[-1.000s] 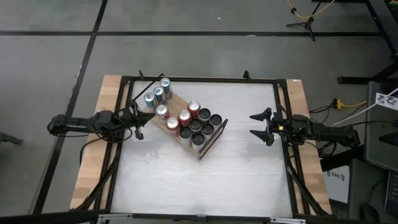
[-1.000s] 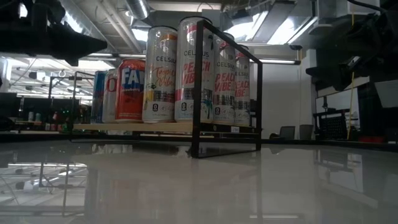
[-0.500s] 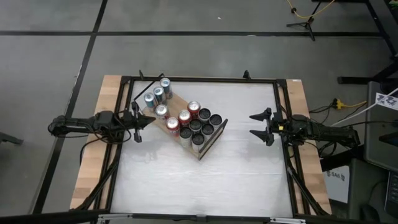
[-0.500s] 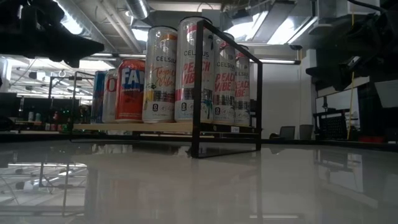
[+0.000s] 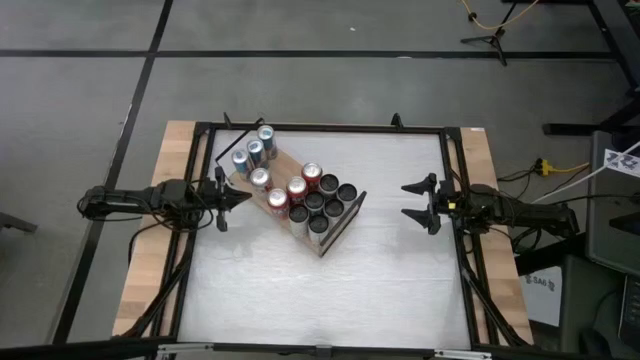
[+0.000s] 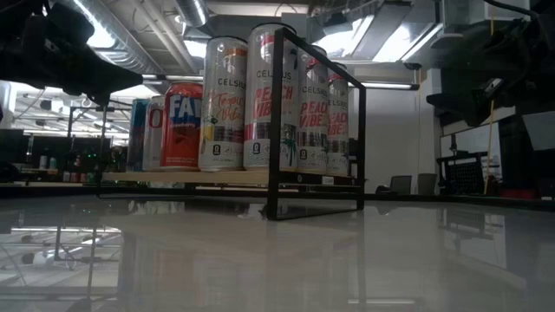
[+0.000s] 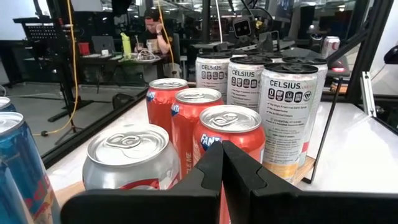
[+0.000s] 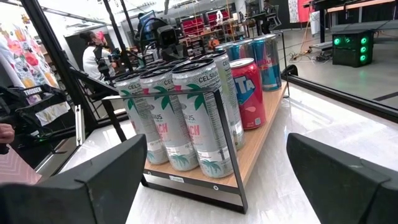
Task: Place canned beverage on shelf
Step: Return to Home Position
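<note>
Bright ceiling lights [image 6: 395, 42] glare, mirrored in the glossy tabletop [image 6: 347, 260].

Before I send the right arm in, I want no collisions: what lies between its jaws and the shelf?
Nothing: in the high view only bare white tabletop separates the right gripper, jaws open, from the shelf.
</note>
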Robot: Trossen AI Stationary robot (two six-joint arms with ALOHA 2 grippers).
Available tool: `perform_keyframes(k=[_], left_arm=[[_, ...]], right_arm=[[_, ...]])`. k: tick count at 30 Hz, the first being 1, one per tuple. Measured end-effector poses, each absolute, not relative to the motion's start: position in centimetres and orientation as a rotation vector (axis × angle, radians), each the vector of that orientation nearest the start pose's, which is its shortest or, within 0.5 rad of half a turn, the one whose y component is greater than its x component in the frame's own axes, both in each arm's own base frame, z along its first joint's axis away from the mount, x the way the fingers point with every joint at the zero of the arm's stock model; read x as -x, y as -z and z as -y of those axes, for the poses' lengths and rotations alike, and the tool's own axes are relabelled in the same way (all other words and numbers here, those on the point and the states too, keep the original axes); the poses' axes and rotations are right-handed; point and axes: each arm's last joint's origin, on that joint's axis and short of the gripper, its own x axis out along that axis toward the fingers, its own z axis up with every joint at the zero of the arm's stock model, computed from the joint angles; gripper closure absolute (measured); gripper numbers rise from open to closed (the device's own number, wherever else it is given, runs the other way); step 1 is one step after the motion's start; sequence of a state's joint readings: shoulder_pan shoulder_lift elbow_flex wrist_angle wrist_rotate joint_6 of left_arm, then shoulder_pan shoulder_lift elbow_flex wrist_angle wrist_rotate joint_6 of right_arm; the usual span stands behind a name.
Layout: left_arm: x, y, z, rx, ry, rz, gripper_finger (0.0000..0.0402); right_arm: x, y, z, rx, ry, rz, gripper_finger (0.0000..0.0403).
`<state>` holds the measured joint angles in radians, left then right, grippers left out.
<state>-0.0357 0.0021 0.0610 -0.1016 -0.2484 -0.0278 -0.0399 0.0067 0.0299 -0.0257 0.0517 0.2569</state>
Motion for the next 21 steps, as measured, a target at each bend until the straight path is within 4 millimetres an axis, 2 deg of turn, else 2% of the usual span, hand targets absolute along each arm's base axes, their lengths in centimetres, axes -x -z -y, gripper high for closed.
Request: perform_keyframes(k=[7,12,21], left_arm=[[-9.33,-17.37,-0.41,0.042,-0.224,-0.029,0.0401],[-9.64,-17.09,-0.43,0.027,-0.234,0.057,0.0401],[-9.66,-17.06,-0.46,0.006,-0.243,0.053,0.0401]], right_arm=[[-9.61,-17.07,0.53,-0.257,0.091,0.010,0.0022],[-9.61,-17.07,0.53,-0.257,0.091,0.009,0.0022],[-9.61,-17.07,0.53,-0.257,0.091,0.009,0.0022]])
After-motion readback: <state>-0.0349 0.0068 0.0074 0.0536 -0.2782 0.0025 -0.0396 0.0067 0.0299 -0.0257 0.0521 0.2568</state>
